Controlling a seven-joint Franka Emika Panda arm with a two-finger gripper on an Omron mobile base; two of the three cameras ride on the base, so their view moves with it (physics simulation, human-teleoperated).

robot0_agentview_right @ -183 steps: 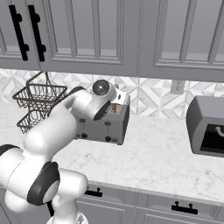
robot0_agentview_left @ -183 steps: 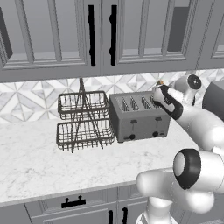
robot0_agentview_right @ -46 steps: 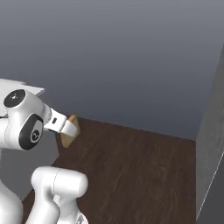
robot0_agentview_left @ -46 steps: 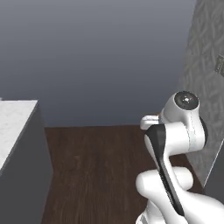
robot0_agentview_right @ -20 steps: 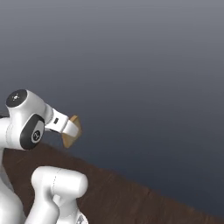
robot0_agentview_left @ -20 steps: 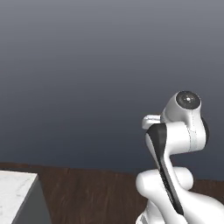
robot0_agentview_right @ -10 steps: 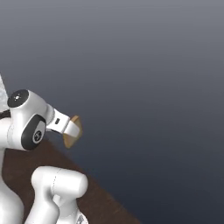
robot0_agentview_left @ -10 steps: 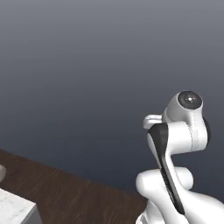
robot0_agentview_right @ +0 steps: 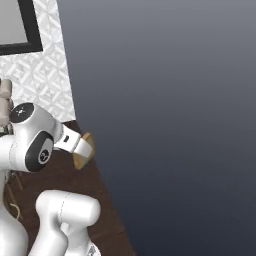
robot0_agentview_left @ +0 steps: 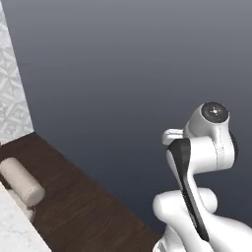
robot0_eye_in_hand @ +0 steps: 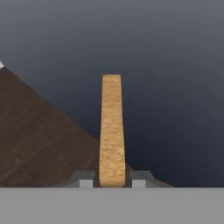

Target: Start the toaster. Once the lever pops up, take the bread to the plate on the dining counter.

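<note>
We see the hand [robot0_eye_in_hand: 112, 183] clamped on the bread [robot0_eye_in_hand: 112, 131], its two fingers [robot0_eye_in_hand: 84, 179] pressed against the slice's flat faces, so the jaws stand only as far apart as the slice is thick. In the hand view the bread shows edge-on, a narrow tan strip whose long axis runs straight out from the fingers, away from the hand, ending in a squared top edge. Its near end sits down between the fingers.

In the right base view the hand [robot0_agentview_right: 80, 149] reaches out sideways from the arm's wrist, and the bread [robot0_agentview_right: 82, 151] sticks out past the fingers, pointing away from the arm and slightly downward, held in the air above the floor [robot0_agentview_right: 65, 175].

Beyond the bread lies dark wood floor, and past that a plain grey backdrop. Behind the arm in the right base view stands a wall [robot0_agentview_right: 42, 70] with a pale diamond pattern, carrying a black-framed panel [robot0_agentview_right: 17, 25].

In the left base view a pale cylinder [robot0_agentview_left: 20, 181] lies on its side beside a marble tabletop [robot0_agentview_left: 12, 229] corner.

We can read no writing or labels anywhere.
</note>
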